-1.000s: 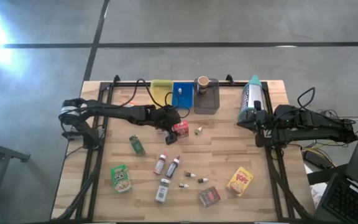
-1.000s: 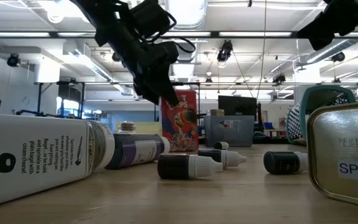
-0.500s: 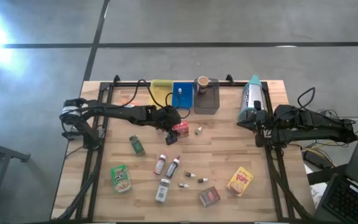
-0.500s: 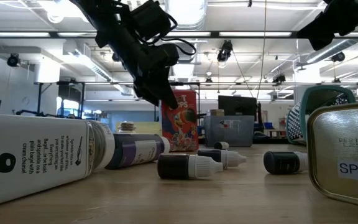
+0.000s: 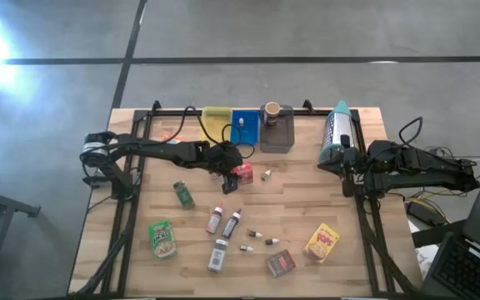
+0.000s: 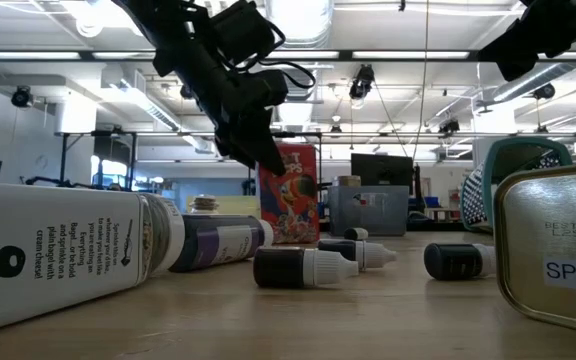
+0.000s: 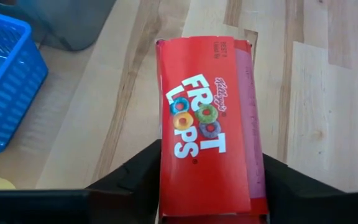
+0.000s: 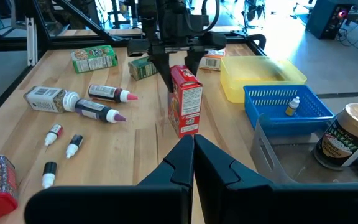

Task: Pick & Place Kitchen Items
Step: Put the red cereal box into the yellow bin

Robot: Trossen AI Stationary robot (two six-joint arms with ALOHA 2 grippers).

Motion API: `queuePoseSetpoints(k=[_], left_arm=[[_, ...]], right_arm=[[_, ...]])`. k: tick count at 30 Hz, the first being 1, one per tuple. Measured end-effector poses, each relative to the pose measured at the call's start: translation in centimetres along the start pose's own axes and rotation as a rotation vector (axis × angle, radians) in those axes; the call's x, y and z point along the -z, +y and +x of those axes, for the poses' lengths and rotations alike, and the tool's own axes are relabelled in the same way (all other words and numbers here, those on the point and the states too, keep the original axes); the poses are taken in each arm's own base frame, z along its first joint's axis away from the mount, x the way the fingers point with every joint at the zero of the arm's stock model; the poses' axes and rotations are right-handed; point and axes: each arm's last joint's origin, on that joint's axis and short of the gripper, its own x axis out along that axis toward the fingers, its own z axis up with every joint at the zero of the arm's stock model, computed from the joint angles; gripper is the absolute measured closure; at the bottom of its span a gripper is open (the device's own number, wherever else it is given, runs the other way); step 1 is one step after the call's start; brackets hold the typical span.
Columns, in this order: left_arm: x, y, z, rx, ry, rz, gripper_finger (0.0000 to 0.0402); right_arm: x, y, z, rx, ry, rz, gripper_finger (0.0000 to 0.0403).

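Left gripper [image 8: 178, 61] has its fingers half-closed around the upright red box [image 8: 185, 99] mid-desk near the blue tray [image 5: 244, 127] (one vial inside); most items remain scattered, right gripper [image 8: 193, 144] shut, idle at the right edge

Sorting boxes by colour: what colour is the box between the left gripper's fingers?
Red cereal box, clearest in the left wrist view.

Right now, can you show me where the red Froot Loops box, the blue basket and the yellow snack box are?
Red Froot Loops cereal box [image 7: 202, 124]: left wrist view, on its printed front face.
Blue plastic mesh basket [image 8: 272, 116]: right wrist view, on its near wall.
Yellow snack box [image 5: 322, 242]: high view, on its top face.
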Motion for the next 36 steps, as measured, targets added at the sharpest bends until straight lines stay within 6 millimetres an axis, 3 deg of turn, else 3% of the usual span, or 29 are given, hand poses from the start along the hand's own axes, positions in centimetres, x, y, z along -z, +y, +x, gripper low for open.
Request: queuePoseSetpoints(k=[14,20,29,36], left_arm=[[-0.1,0.0,-0.2,0.000,0.000,0.012,0.0223],[-1.1,-0.1,-1.0,-0.001,0.020,0.078,0.0223],[-3.7,-0.2,-4.4,-0.004,0.028,0.259,0.0223],[-4.9,1.2,-7.2,-0.038,-0.007,0.348,0.0223]], right_arm=[[0.0,0.0,0.0,0.000,0.000,0.000,0.0394],[0.0,0.0,0.0,0.000,0.000,0.000,0.0394],[0.0,0.0,0.0,0.000,0.000,0.000,0.0394],[0.0,0.0,0.0,0.000,0.000,0.000,0.0394]])
